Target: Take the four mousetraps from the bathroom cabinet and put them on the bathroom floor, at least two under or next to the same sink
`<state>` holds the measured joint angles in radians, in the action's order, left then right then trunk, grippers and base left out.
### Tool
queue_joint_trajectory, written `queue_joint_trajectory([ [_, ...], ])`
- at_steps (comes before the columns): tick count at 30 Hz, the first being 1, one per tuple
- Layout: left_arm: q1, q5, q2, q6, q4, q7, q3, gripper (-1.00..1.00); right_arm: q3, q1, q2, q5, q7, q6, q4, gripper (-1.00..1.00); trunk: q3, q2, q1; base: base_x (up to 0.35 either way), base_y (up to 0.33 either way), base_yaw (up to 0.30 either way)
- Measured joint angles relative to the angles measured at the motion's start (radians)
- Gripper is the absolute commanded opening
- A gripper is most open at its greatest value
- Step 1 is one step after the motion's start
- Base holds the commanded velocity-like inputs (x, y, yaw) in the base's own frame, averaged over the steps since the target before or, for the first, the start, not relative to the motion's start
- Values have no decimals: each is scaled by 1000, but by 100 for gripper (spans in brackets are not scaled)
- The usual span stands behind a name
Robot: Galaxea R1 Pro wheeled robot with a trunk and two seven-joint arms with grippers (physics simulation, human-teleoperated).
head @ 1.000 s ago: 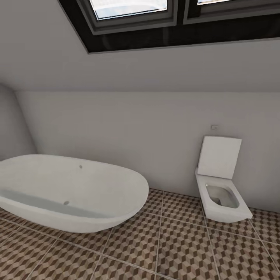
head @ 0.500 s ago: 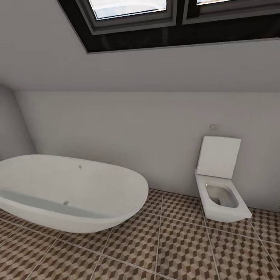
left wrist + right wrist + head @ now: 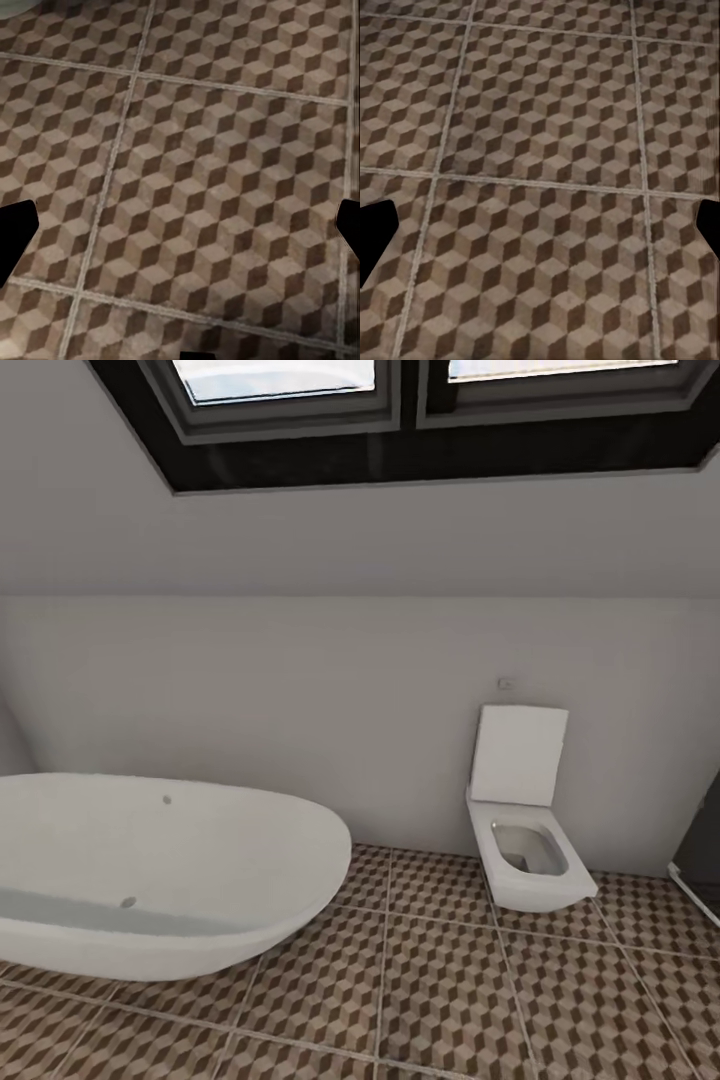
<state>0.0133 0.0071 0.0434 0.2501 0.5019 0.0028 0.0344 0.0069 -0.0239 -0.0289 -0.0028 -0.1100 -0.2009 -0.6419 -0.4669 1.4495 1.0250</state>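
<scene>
Camera panned right; both end effectors spread over bathroom floor, bathtub left

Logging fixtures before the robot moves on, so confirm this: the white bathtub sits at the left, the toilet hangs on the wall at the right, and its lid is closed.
Wrong on one point: the lid is raised, standing against the wall, and the toilet bowl is open, as the head view shows. The bathtub is at the left on the bathroom floor, as stated.
</scene>
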Motion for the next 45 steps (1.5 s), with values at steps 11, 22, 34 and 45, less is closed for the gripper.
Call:
queue_joint_trajectory([
  [11,0,0,0,0,0,0,0,100,0,0,0,0,0,-13,0,100,4,0,0,0,0,-271],
  [22,0,0,-2,-1,-4,0,0,100,0,0,1,0,1,-14,0,100,8,0,0,0,0,-280],
  [34,0,-1,-2,-1,-17,0,0,100,0,0,3,-1,2,-14,0,100,6,0,0,0,0,-273],
  [45,0,-1,-2,-1,-18,0,0,100,1,0,2,1,3,-29,1,100,4,0,0,0,0,-48],
])
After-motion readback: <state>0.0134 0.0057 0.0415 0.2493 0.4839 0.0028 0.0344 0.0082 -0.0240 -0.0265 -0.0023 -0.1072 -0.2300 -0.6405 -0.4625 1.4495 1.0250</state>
